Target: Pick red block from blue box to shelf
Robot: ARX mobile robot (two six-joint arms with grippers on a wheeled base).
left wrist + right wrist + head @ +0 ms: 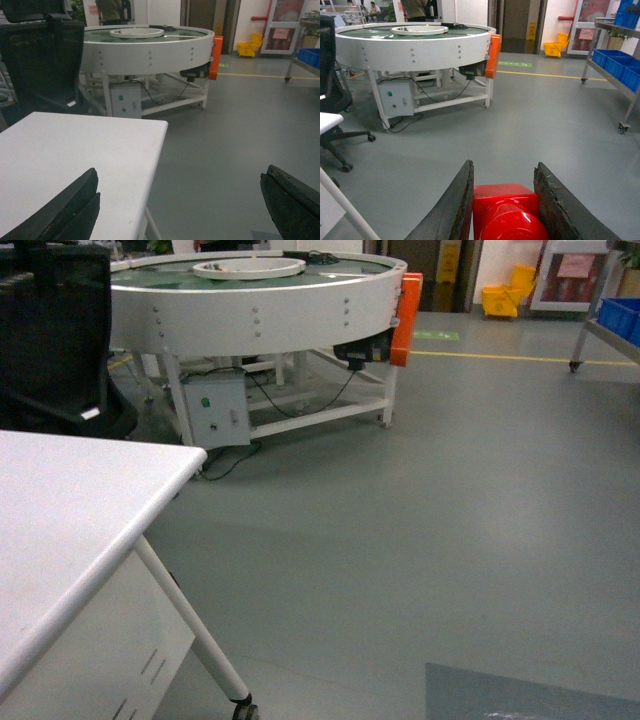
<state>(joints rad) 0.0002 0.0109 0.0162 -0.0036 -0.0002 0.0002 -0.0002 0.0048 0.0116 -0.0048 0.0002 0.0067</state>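
In the right wrist view my right gripper is shut on the red block, which fills the gap between its two dark fingers, stud facing the camera, held above the grey floor. The shelf, a steel rack on casters, stands at the far right and carries dark blue crates; its corner also shows in the head view. My left gripper is open and holds nothing, hanging over the corner of a white table. The blue box is out of view. Neither gripper shows in the head view.
A large round white conveyor table on a metal frame with a grey control box stands ahead at left. A black office chair is beside the white table. A yellow mop bucket sits far back.
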